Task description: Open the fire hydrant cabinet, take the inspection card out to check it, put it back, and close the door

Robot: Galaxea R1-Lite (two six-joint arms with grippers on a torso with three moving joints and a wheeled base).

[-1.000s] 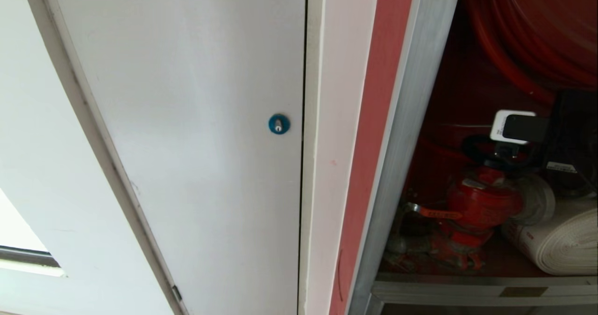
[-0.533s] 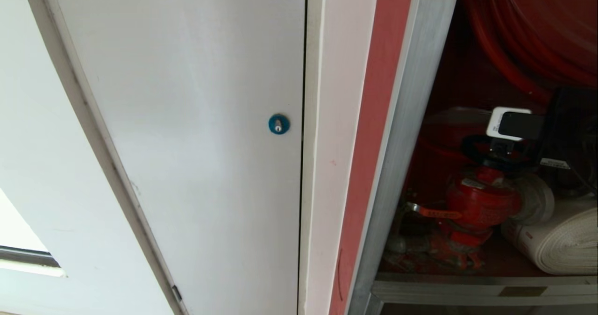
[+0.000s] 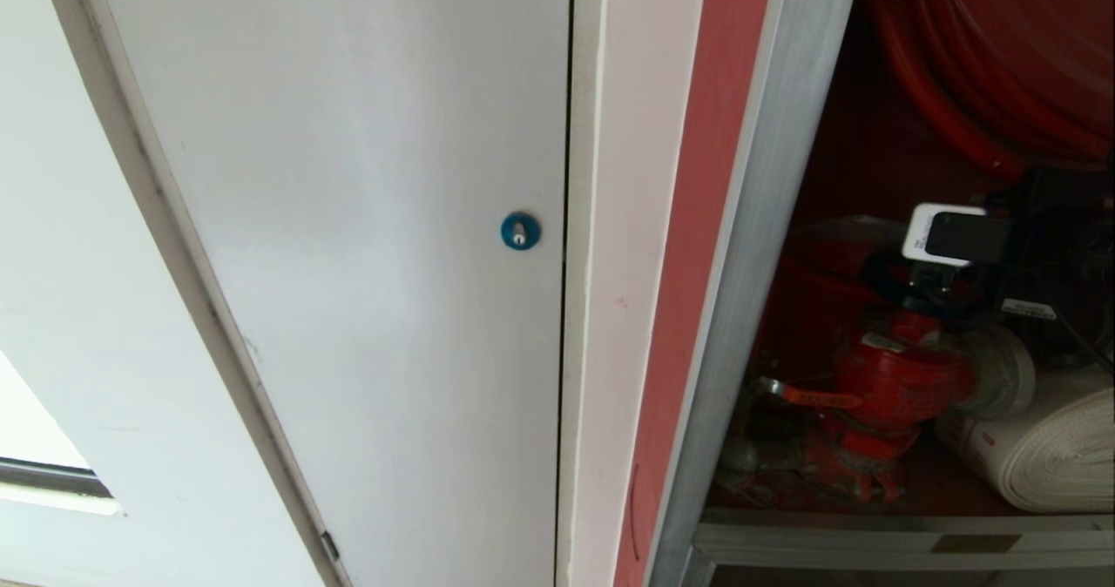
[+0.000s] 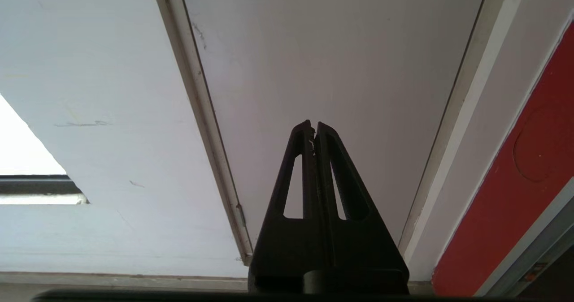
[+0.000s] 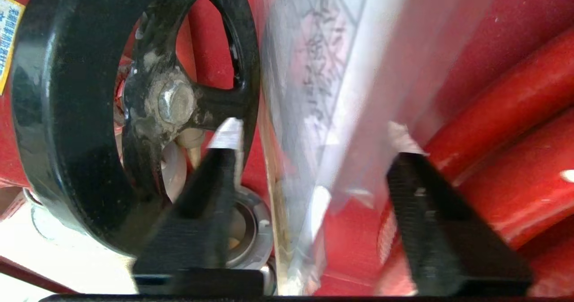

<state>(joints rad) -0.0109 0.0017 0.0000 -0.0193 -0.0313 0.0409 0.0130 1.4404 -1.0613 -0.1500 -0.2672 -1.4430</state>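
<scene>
Left end effector: parked low and near, facing the white panel; fingers together, nothing between them.
Blue lock: on that panel, left of the cabinet frame; no part of the job.
Cabinet: open on the right; door out of view.
Right end effector: inside the cabinet, just above the valve; fingers apart, straddling the card with a gap on each side, so card judged released.
Card: upright between the black handwheel and the red hose coils, lower edge down by the valve; whether resting or leaning, cannot tell.
Handling: thin, light, apparently sleeved in glossy clear plastic; probably floppy and slippery. Best pinched flat across both faces near the top edge, gently, to avoid creasing.
White hose: rolled, on the cabinet floor at the right.
Reel: farthest, up at the back.
Stage: card seemingly back in place; door closing judged to remain.
</scene>
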